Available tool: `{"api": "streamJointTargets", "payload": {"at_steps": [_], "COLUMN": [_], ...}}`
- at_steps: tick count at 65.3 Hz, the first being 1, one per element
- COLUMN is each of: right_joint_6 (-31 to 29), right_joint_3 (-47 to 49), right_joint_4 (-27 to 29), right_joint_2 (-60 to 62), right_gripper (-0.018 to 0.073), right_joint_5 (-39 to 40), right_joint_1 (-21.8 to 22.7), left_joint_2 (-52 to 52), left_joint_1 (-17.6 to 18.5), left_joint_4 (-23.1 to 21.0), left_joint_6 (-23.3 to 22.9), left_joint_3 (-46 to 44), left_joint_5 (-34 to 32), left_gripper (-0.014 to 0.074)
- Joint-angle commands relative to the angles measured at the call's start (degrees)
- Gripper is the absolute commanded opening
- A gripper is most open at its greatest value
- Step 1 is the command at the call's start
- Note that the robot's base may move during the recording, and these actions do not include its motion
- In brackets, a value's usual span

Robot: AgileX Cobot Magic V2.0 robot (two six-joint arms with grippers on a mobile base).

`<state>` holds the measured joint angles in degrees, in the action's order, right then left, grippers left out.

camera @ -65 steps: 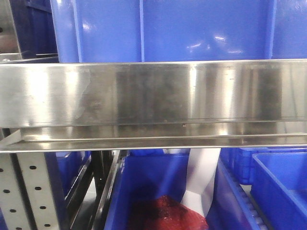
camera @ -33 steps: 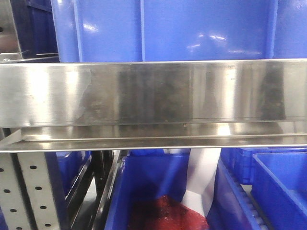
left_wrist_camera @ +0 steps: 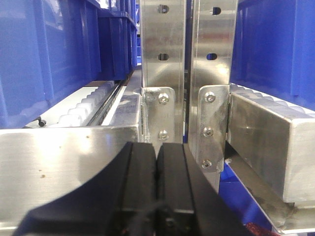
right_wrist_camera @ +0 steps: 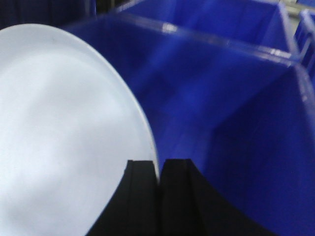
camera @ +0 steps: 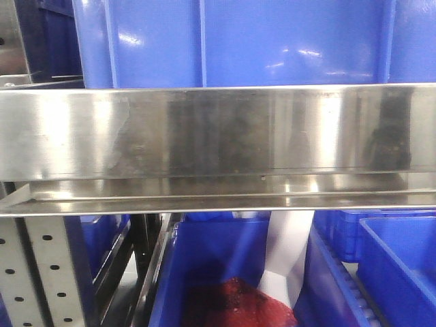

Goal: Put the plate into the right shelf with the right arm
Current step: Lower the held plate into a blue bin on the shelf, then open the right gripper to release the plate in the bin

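Right gripper (right_wrist_camera: 158, 167) clamped on the rim of the plate (right_wrist_camera: 59, 132), jaws pinching its edge, plate held on edge and filling the left of the wrist view. Below and ahead, an open blue bin (right_wrist_camera: 231, 98) on the shelf (camera: 218, 133). Left gripper (left_wrist_camera: 156, 157) idle, jaws pressed together on nothing, facing the perforated uprights (left_wrist_camera: 165, 44).

Step in hand, by judgement: carrying the plate into the shelf. Best done slowly, keeping the pinch firm, since a glossy rim likely slips under a thin grip. Worth tilting the plate flat before lowering, clear of the bin walls and the steel rail. Release only once the plate rests on a surface, then straight back out. Exact clearance to the bin floor not readable here.
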<state>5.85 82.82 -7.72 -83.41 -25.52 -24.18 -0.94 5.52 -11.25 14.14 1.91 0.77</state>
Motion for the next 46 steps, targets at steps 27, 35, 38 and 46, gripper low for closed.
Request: {"api": "streamJointTargets", "payload": {"at_steps": [27, 35, 38, 46], "right_joint_6": [-0.4, -0.3, -0.3, -0.3], "right_joint_3": [2.5, 2.5, 2.5, 2.5], "right_joint_4": [-0.7, -0.7, -0.7, -0.7], "right_joint_2": [2.0, 3.8, 4.9, 9.5], "right_gripper": [0.0634, 0.061, 0.0598, 0.051], "right_joint_5": [3.7, 3.5, 3.6, 3.2], "right_joint_1": [0.2, 0.2, 0.2, 0.2], "left_joint_2": [-0.7, -0.7, -0.7, -0.7], "left_joint_1": [0.1, 0.1, 0.1, 0.1], "left_joint_4": [-0.1, -0.1, -0.1, -0.1], "left_joint_6": [-0.1, -0.1, -0.1, -0.1], "left_joint_3": [0.4, 0.4, 0.4, 0.4], "left_joint_5": [-5.0, -5.0, -5.0, -5.0], "left_gripper": [-0.0047, -0.0047, -0.0047, -0.0047]}}
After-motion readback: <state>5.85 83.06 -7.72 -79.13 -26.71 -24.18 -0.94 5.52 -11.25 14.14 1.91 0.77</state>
